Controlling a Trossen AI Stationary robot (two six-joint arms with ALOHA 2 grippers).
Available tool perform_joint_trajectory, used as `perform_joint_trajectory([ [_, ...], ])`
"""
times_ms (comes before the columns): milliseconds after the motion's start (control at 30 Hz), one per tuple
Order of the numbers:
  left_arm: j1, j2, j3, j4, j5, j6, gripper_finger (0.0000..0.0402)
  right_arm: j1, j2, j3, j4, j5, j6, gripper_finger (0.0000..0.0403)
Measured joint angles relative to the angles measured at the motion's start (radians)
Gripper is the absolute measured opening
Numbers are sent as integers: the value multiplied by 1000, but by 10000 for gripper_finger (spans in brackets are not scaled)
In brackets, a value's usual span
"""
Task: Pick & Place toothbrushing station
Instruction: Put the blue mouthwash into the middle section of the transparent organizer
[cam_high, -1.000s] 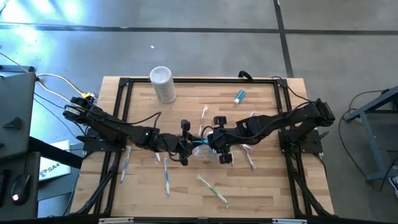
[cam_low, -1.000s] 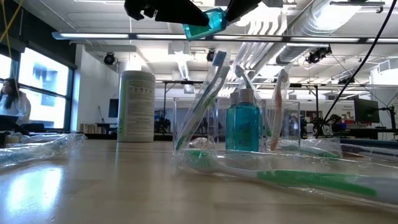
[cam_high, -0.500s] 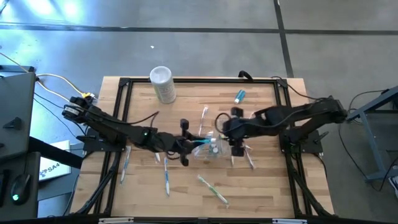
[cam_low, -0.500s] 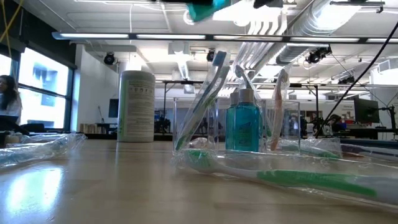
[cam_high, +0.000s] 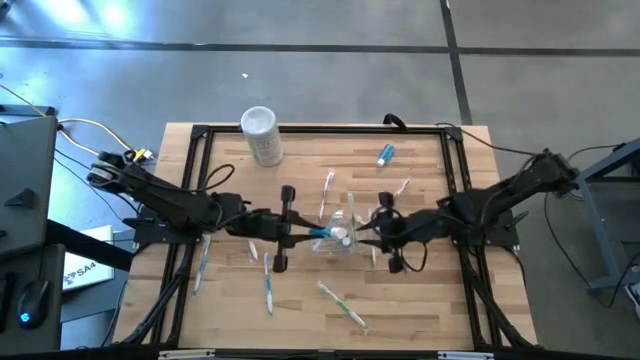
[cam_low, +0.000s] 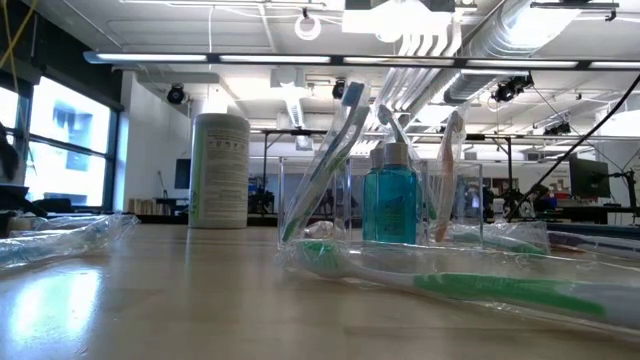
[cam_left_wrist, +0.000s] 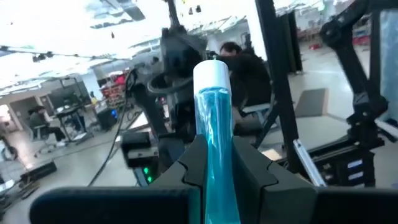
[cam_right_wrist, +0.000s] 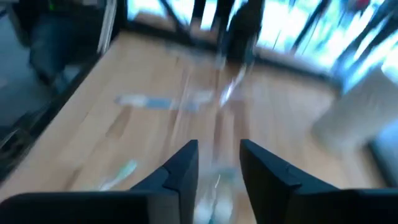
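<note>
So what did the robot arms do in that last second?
The right end effector backed away from the cup toward the table's right side, empty and open. The left end effector kept hold of the teal tube, which now points at the cup, and pulled back a little to the left. The cup, the loose toothbrushes and the white cylinder stayed put.

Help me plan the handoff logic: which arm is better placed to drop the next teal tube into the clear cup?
Left. The left gripper already holds a teal toothpaste tube between its fingers, high above the clear cup. The right gripper sits high on the right with fingers open and nothing in them.
</note>
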Motion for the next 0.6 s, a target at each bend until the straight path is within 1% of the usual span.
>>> perform_joint_trajectory([
  [67,0,10,-2,15,6,15,37,14,-20,-97,208,20,-101,93],
  [133,0,20,-2,49,10,25,37,22,-34,-166,404,36,-195,79],
  [233,1,24,-2,69,10,37,37,35,-53,-220,585,53,-309,60],
  [333,18,25,-2,66,16,51,37,36,-56,-224,660,51,-362,49],
  [400,23,25,-2,59,21,36,37,36,-55,-224,674,42,-388,47],
  [500,41,26,-2,62,37,25,37,36,-55,-225,675,-21,-472,50],
  [600,54,54,0,91,67,8,37,36,-54,-225,676,-71,-513,65],
])
